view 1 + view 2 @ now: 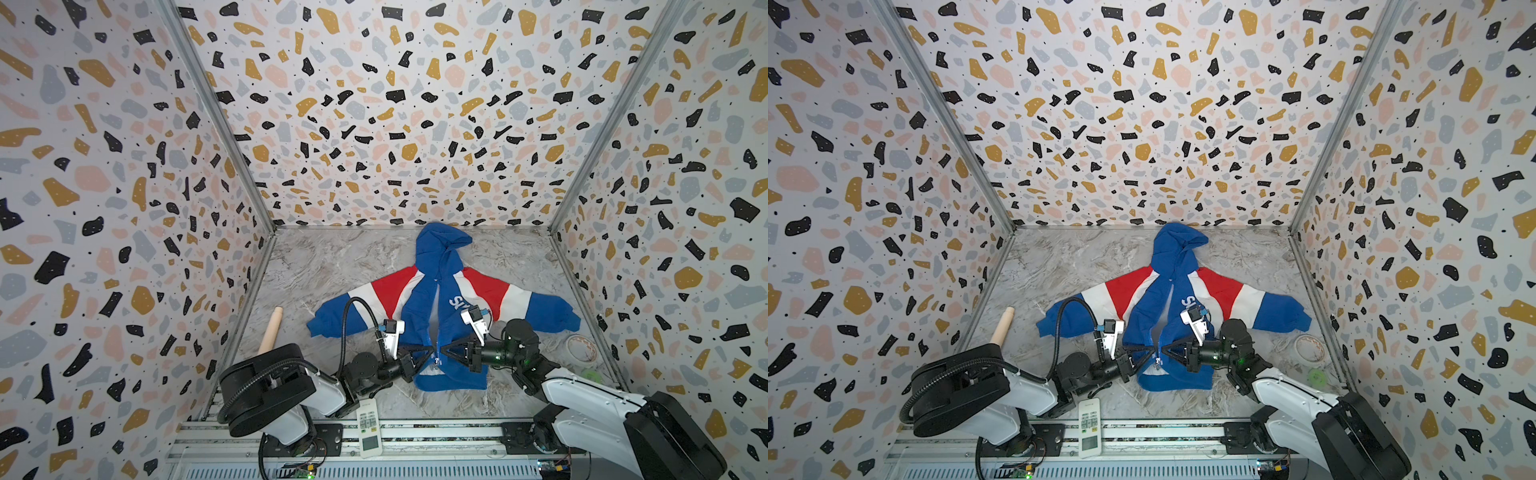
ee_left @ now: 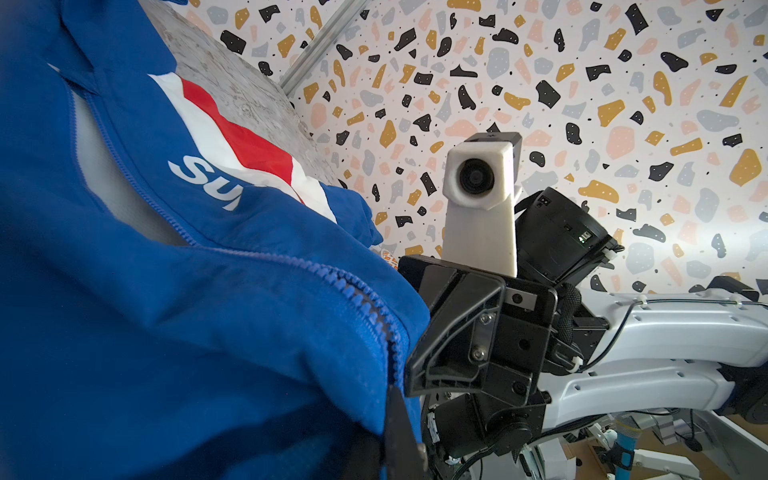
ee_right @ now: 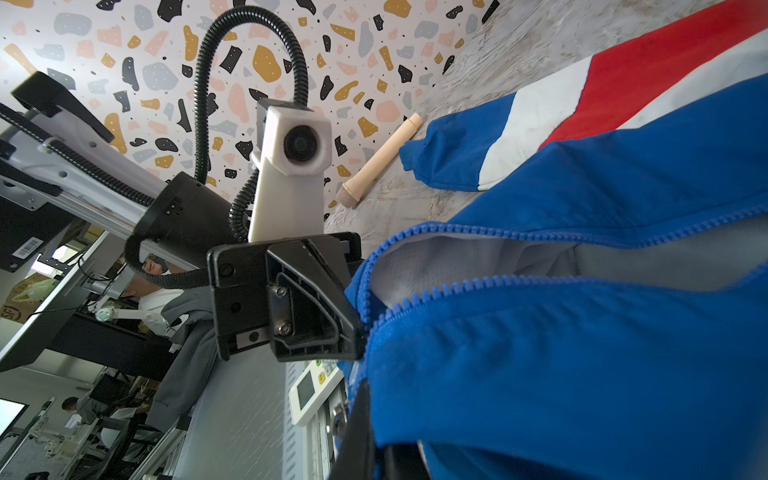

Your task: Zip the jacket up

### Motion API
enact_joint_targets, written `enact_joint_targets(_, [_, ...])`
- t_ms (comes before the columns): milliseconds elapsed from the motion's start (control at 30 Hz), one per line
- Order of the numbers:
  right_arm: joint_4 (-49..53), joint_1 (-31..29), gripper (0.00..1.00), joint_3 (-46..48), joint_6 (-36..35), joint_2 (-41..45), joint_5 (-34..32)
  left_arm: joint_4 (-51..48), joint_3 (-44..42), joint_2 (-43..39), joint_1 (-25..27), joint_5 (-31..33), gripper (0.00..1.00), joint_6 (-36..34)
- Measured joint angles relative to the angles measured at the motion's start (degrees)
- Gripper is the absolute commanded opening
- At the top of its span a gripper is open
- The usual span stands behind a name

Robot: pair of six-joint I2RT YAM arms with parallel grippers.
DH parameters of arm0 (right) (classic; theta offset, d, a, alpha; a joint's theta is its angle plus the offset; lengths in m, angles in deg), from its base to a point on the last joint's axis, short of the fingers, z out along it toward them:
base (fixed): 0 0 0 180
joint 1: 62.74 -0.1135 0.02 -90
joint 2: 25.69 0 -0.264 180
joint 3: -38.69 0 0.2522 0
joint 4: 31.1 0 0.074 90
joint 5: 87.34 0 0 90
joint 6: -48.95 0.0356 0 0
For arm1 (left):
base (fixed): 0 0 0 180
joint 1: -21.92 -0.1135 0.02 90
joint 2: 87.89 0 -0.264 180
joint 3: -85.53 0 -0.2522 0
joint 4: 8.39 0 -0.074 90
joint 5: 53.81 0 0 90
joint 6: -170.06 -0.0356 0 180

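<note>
I see the jacket lying flat on the marbled surface, with its hood toward the back wall and its striped sleeves spread to both sides. Its zip is joined only near the hem. Above that the front gapes and shows pale lining.

My left pincer is clamped shut on the jacket's front edge beside the zip, low on the body. My right pincer is clamped on the facing edge, and the tips nearly meet.

A wooden stick lies beyond the jacket's cuff on the left arm's side. A tape roll sits near the other cuff. A remote control lies past the jacket's hem, toward the arm bases.
</note>
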Motion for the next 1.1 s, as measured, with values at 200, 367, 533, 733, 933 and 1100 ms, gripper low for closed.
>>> enact_joint_targets(200, [0.0,0.0,0.00,0.0,0.1,-0.3,0.0,-0.1,0.1,0.0,0.0,-0.1,0.00,0.0])
enact_joint_targets(367, [-0.6,0.5,0.00,0.0,1.0,-1.2,-0.3,-0.3,0.7,0.3,0.0,-0.3,0.00,0.0])
enact_joint_targets(533, [-3.0,1.7,0.00,0.0,3.5,-4.6,-0.2,-0.4,0.8,1.7,0.0,-0.5,0.00,0.0])
enact_joint_targets(733, [-4.4,2.3,0.00,0.0,5.8,-5.4,-0.2,-1.1,0.9,1.9,0.0,-0.9,0.00,-0.6])
enact_joint_targets(933, [-2.4,2.3,0.00,0.0,5.7,-3.3,-1.0,-2.7,0.9,1.9,0.0,-0.8,0.00,-1.7])
enact_joint_targets(1100, [1.3,2.3,0.14,0.0,5.5,-0.6,-2.1,-3.3,0.9,2.3,0.0,-0.7,0.00,-2.0])
